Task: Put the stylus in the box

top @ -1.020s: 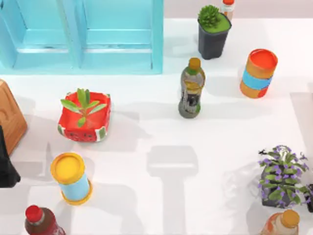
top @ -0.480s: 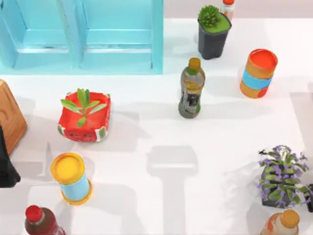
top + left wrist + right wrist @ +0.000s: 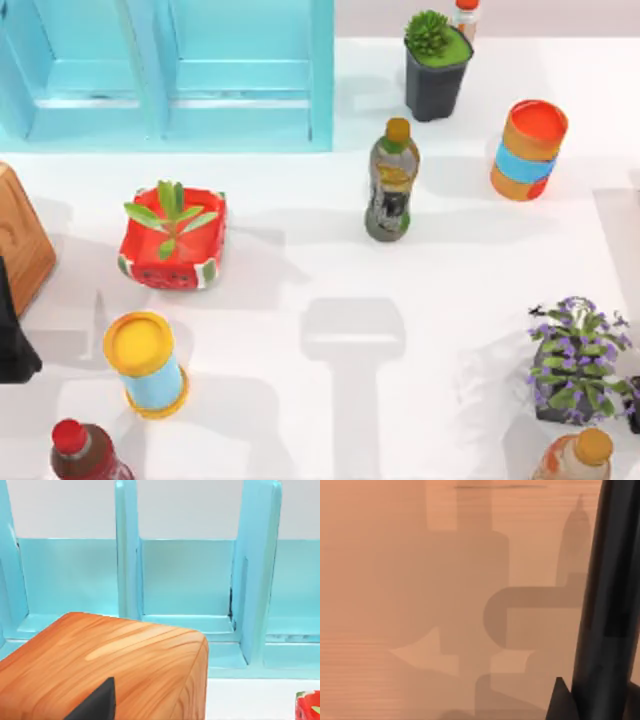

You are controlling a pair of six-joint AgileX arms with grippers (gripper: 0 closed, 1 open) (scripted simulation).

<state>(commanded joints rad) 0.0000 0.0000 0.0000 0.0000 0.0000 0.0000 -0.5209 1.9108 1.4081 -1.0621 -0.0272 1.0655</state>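
My right gripper's grip I couldn't tell; the stylus (image 3: 607, 605) hung upright beside it over wood (image 3: 420, 580). Best lowered straight, gently.

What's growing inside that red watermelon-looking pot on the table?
A small plant with long green leaves stands up out of the red watermelon pot. Its leaves spread over only part of the opening, so much of the red inside of the pot can still be seen.
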